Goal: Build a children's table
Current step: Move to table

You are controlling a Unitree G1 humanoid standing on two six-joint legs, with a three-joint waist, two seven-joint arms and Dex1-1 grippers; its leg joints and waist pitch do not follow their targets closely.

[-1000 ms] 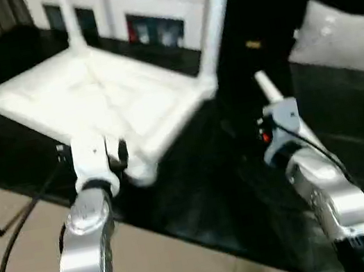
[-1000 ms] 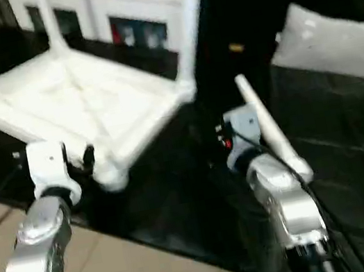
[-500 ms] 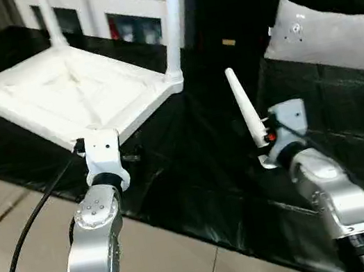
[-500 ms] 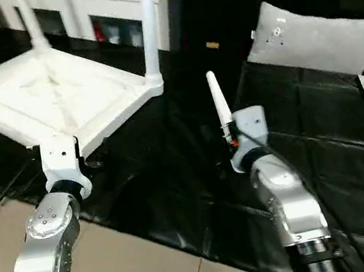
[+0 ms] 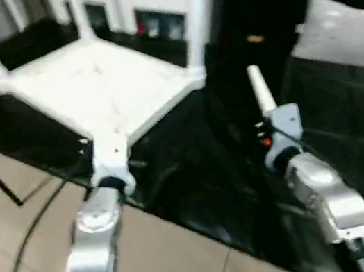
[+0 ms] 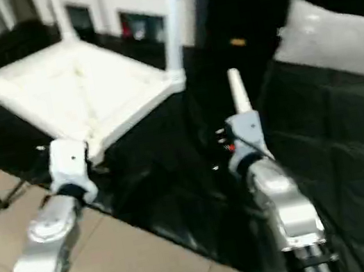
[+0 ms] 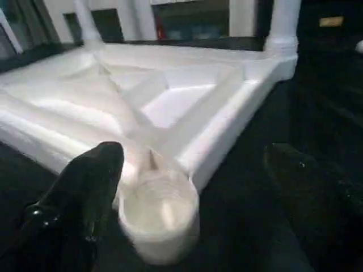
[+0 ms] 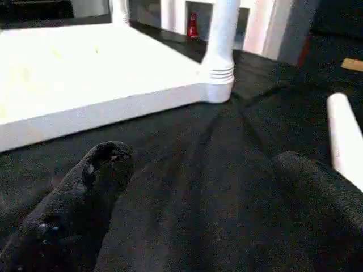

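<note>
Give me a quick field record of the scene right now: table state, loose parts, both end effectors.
table top: upside down on black cloth, ribbed underside up
legs fitted: three upright in corner sockets, one at
empty socket: nearest corner, between the left end effector's fingers
loose leg: lying on the cloth, beside the right end effector
left end effector: open, holding nothing
right end effector: open, holding nothing
cushion: pale grey, far right

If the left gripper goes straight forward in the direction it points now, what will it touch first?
Most likely the empty round corner socket of the upturned table top. It sits right ahead of the open left gripper, between its fingers. Depth is unclear, but nothing lies nearer.
</note>
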